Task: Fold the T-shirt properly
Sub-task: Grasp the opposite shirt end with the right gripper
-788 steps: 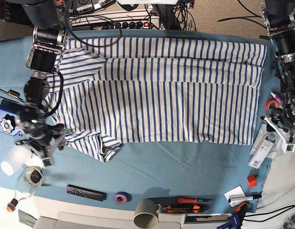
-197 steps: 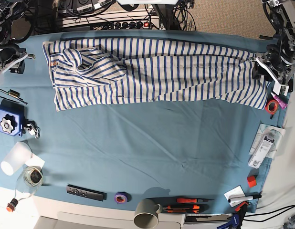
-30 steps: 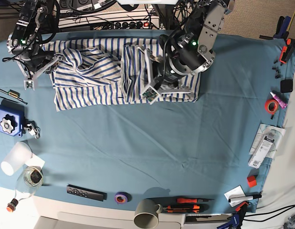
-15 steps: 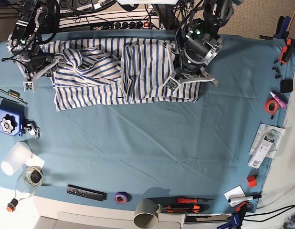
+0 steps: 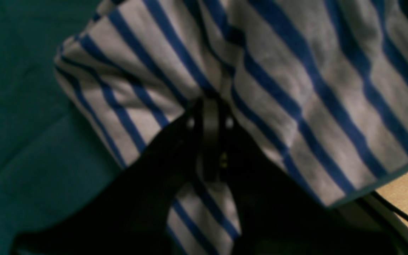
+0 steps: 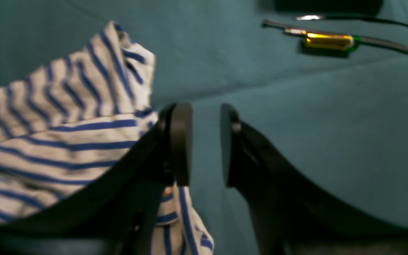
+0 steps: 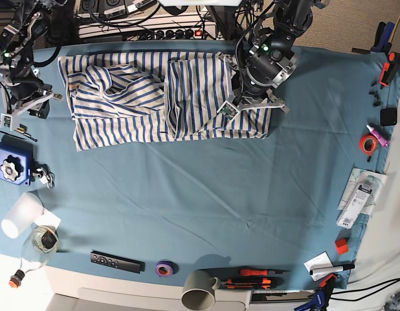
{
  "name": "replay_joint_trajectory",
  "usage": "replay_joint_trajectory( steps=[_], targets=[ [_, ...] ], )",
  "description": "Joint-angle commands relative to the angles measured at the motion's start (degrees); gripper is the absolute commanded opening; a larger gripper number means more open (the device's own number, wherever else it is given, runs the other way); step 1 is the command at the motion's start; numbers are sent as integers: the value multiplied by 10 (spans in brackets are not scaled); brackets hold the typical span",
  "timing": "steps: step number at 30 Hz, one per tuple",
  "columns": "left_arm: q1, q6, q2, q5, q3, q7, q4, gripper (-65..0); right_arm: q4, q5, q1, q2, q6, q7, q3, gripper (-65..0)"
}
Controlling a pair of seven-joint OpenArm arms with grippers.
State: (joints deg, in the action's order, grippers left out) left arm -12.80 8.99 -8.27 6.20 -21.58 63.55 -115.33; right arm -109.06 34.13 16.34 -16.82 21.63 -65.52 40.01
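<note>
The striped T-shirt (image 7: 122, 103) lies along the far side of the teal cloth (image 7: 206, 194), with its right part folded over onto the middle (image 7: 200, 97). My left arm (image 7: 261, 65) stands over the right end of that folded part and hides its fingertips in the base view. In the left wrist view my left gripper (image 5: 209, 106) is shut, with a crease of the T-shirt (image 5: 313, 88) running into its tips. My right gripper (image 6: 205, 141) is open with nothing in it, just off the T-shirt's (image 6: 66, 117) left edge, at the left of the base view (image 7: 32, 107).
A yellow-handled tool (image 6: 331, 39) lies beyond the right gripper. A blue device (image 7: 9, 165), plastic cup (image 7: 19, 217), remote (image 7: 116, 261), purple tape roll (image 7: 164, 267), mug (image 7: 200, 289) and orange tools (image 7: 252, 278) line the left and near edges. Red tape (image 7: 367, 144) and a packet (image 7: 358, 197) sit at right.
My left arm has moved left to the right end of the folded part, and its jaws have closed. The right arm has drawn away to the left, off the shirt's left edge.
</note>
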Motion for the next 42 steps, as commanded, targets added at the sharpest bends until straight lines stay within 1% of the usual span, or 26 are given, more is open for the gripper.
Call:
replay_joint_trajectory(
  steps=[1,3,5,9,10,13,17,21,23,25,26,29,31,35,37,38,42],
  targets=[
    [4,0,2,-7,0,-6,-9,-631,-7,10,-3,-10,9,2,5,-462],
    [4,0,2,-18,0,-6,-9,-631,-7,13,-1,-10,23,0,4,-396],
    [4,0,2,-25,0,-6,-9,-631,-7,12,0,-10,34,2,4,-377],
    [4,0,2,-26,0,-6,-9,-631,-7,23,0,-10,34,4,4,-377],
    [4,0,2,-26,0,-6,-9,-631,-7,38,0,-10,30,-3,4,-377],
    [4,0,2,-26,0,-6,-9,-631,11,81,-3,-10,31,-10,4,-377],
    [4,0,2,-26,0,-6,-9,-630,80,135,-33,-10,52,-47,4,-377],
    [4,0,2,-26,0,-6,-9,-631,157,163,-65,-10,70,-61,4,-377],
    [4,0,2,-26,0,-6,-9,-630,196,183,-85,-10,79,-95,4,-377],
    [4,0,2,-26,0,-6,-9,-631,239,203,-104,-10,96,-132,4,-377],
    [4,0,2,-26,0,-6,-9,-630,260,205,-112,-10,101,-142,4,-377],
    [4,0,2,-26,0,-6,-9,-630,308,204,-123,-10,108,-143,4,-377],
    [4,0,2,-26,0,-6,-9,-630,322,204,-122,-10,109,-136,4,-377],
    [4,0,2,-26,0,-9,-9,-631,327,205,-122,-10,109,-145,4,-378],
    [4,0,2,-26,0,-17,-9,-631,327,205,-122,-9,109,-145,4,-392],
    [4,0,2,-26,0,-20,-9,-630,327,205,-122,-9,109,-145,4,-415],
    [4,0,2,-26,0,-21,-9,-630,327,205,-122,-8,109,-145,4,-543]
  ],
)
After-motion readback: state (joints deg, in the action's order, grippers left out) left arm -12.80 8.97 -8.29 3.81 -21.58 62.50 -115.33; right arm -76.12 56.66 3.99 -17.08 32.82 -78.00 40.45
